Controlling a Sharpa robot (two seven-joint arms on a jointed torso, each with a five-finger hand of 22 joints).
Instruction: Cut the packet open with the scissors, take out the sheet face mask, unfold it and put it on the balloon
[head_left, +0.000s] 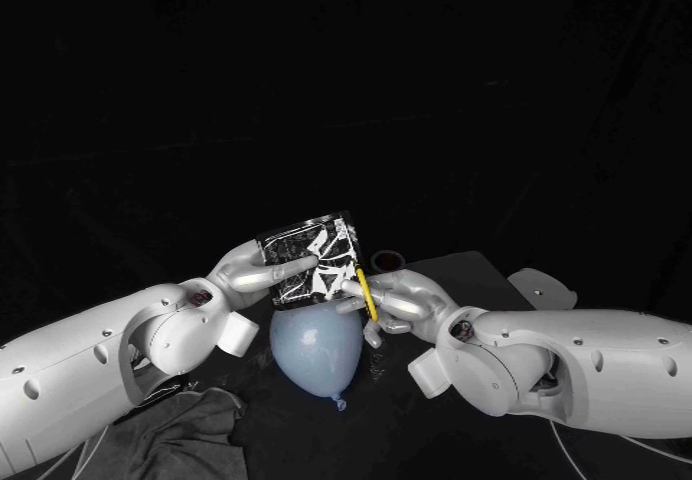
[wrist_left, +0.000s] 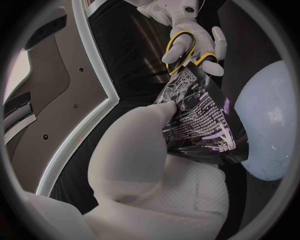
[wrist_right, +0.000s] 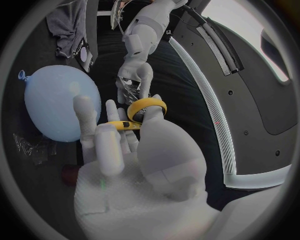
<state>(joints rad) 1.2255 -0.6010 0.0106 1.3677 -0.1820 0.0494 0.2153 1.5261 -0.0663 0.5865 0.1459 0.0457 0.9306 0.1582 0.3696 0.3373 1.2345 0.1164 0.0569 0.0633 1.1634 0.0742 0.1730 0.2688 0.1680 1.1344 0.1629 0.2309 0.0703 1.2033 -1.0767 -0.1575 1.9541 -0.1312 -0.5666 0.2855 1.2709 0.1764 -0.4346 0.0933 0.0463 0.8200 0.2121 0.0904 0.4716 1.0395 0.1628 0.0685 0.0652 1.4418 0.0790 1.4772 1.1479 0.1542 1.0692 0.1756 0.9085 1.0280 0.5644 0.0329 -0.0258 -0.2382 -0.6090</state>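
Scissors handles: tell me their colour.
Yellow; the scissors handles show best in the right wrist view.

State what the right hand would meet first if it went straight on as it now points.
Probably the packet gripped by the left hand; the right hand holds the scissors right at its edge, though depth is unclear.

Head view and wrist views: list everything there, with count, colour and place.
balloon: one, pale blue, on the table.
packet: one, black with white print, held up close to the balloon.
scissors: one pair, yellow handles, at the packet's edge.
cloth: one, grey, on the table by the left arm.
table: one, black.
left hand: silver, holds the packet.
right hand: silver, holds the scissors.
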